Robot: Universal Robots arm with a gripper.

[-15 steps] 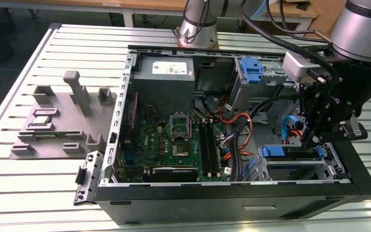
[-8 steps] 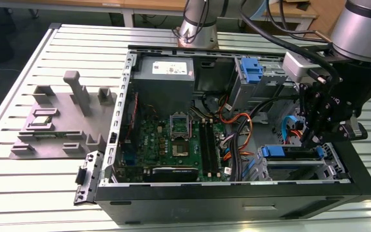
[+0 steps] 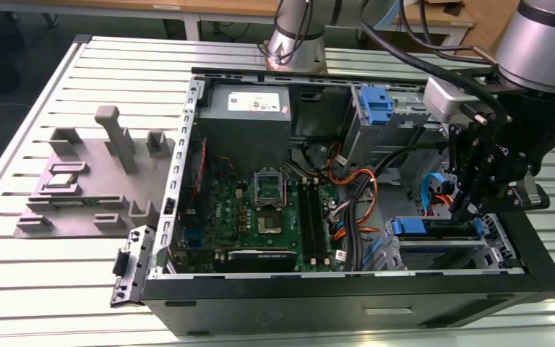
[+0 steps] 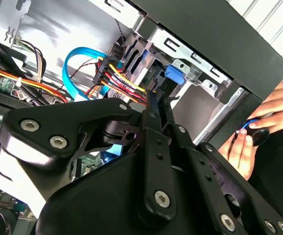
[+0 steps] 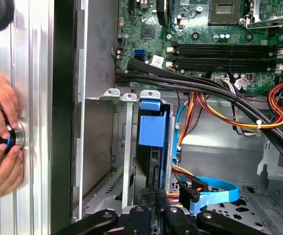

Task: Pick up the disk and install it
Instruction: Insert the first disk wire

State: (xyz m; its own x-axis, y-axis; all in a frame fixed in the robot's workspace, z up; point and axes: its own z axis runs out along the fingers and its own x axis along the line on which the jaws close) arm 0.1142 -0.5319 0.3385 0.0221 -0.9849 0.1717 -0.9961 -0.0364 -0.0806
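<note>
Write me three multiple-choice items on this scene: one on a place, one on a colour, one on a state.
1. Where is the disk? A on the table; B in the drive cage; C on the power supply.
2. What colour is the flat cable beside the cage? A green; B white; C blue.
3. The computer case is: A open; B closed; C upside down.
Answers: B, its blue rail sits between the cage's metal walls; C, it loops bright blue; A, the motherboard lies exposed.
</note>
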